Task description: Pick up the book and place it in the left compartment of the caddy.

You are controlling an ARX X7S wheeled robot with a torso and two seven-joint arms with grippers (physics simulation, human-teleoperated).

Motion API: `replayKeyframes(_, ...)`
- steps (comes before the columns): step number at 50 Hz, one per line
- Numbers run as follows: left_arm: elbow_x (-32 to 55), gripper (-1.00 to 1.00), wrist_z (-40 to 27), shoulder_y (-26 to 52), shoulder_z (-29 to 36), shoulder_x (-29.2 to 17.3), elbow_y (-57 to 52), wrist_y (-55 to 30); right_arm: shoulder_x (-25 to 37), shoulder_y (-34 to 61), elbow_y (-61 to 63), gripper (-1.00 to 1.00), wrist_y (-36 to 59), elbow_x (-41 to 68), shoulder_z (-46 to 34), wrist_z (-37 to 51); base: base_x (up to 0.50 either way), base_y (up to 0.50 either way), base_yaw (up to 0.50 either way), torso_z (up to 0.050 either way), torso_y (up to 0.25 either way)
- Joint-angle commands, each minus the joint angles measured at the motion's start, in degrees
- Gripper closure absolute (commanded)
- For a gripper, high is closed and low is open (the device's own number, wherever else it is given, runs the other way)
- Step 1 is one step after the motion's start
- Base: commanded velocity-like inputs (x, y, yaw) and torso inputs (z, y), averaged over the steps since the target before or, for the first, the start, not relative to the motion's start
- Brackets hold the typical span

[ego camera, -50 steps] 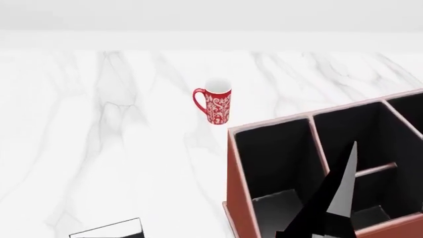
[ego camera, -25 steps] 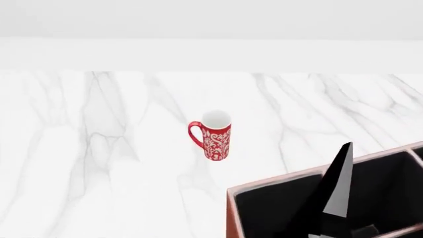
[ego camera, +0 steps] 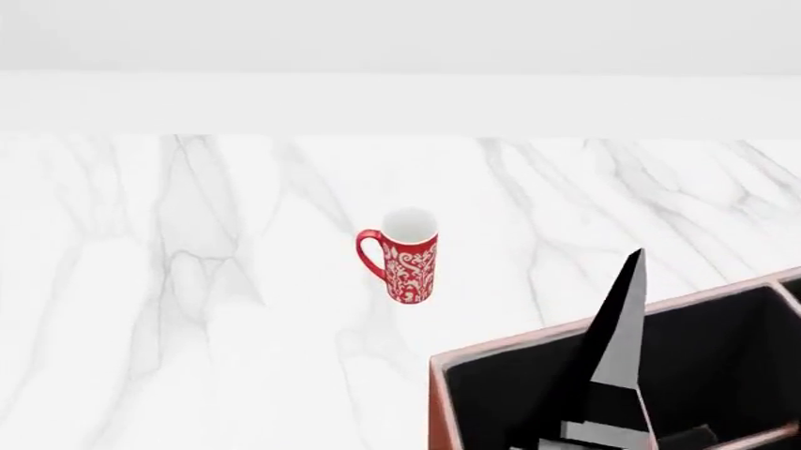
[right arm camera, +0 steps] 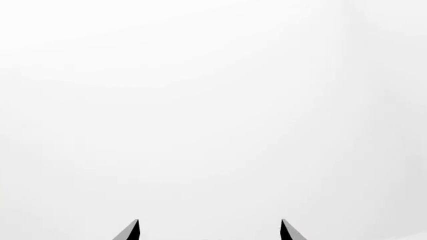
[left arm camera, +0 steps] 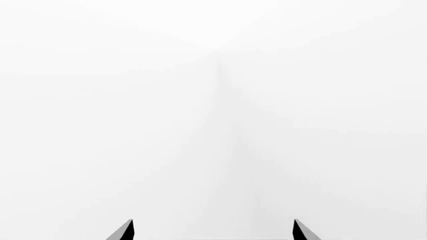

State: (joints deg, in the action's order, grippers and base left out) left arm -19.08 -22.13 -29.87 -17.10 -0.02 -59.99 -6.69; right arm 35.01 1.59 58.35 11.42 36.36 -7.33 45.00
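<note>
The book is out of view. The caddy (ego camera: 441, 375), a reddish-brown box with a black inside, shows only its far part at the lower right of the head view. Its left compartment (ego camera: 494, 403) lies just behind the near left wall. A dark pointed finger of my right gripper (ego camera: 622, 328) stands up in front of the caddy. In the right wrist view my right gripper (right arm camera: 209, 231) is open with nothing between its fingertips. In the left wrist view my left gripper (left arm camera: 213, 231) is open and empty too. Both wrist views face blank white.
A red patterned mug (ego camera: 403, 258) stands upright on the white marble table (ego camera: 188, 309), left of and beyond the caddy's corner. A white wall runs behind the table's far edge.
The head view has tilted up since a second ago, so the book left the bottom edge and less of the caddy shows. The right finger has shifted slightly left and up.
</note>
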Motion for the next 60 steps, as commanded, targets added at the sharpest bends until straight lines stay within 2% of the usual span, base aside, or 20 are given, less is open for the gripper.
replayKeyframes(1,0.36,-1.0,0.19,0.4,0.01,0.0,0.0,-0.57,13.59,9.72,1.31,-1.0,3.02,10.16,-4.27,8.3,0.0,0.0,0.0,0.0,0.0)
replayKeyframes(12,-0.41,-1.0,0.52,1.3,0.7,0.0,0.0,-1.68,18.81,18.67,0.36,-1.0,7.72,19.9,-5.42,9.49,0.0,0.0,0.0,0.0,0.0)
replayKeyframes(23,-0.8,-1.0,0.51,1.44,1.16,0.0,0.0,-2.0,21.55,29.44,1.05,-1.0,16.48,28.5,-9.88,14.03,0.0,0.0,0.0,0.0,0.0)
replayKeyframes(24,-1.06,-1.0,0.63,1.66,1.41,0.0,0.0,-2.24,22.06,32.54,1.51,-1.0,19.48,28.3,-12.02,14.75,0.0,0.0,0.0,0.0,0.0)
replayKeyframes(32,-1.4,-1.0,0.84,2.14,1.77,0.0,0.0,-2.77,23.75,41.14,1.52,-1.0,22.07,38.82,-15.93,18.37,0.0,0.0,0.0,0.0,0.0)
replayKeyframes(34,-1.29,-1.0,0.75,2.01,1.71,0.0,0.0,-2.64,24.2,44.51,1.54,-1.0,23.21,42.75,-18.21,17.92,0.0,0.0,0.0,0.0,0.0)
replayKeyframes(41,-1.35,-1.0,0.83,2.1,1.73,0.0,0.0,-2.7,24.94,51.6,1.63,-1.0,22.71,44.2,-25.95,16.88,0.0,0.0,0.0,0.0,0.0)
replayKeyframes(45,-1.32,-1.0,0.92,2.22,1.75,0.0,0.0,-2.86,27.14,57.88,1.63,-1.0,17.06,45.49,-34.7,17.2,0.0,0.0,0.0,0.0,0.0)
replayKeyframes(51,-1.16,-1.0,1.0,2.31,1.72,0.0,0.0,-2.97,31.13,70.32,1.63,-1.0,5.48,43.27,-53.76,15.18,0.0,0.0,0.0,0.0,0.0)
replayKeyframes(58,-1.07,-1.0,1.0,2.38,1.71,0.0,0.0,-3.08,32.45,77.35,1.63,-1.0,0.91,42.82,-62.77,10.88,0.0,0.0,0.0,0.0,0.0)
replayKeyframes(60,-1.09,-1.0,1.07,2.46,1.75,0.0,0.0,-3.18,32.94,77.61,1.33,-1.0,0.18,43.8,-62.74,9.59,0.0,0.0,0.0,0.0,0.0)
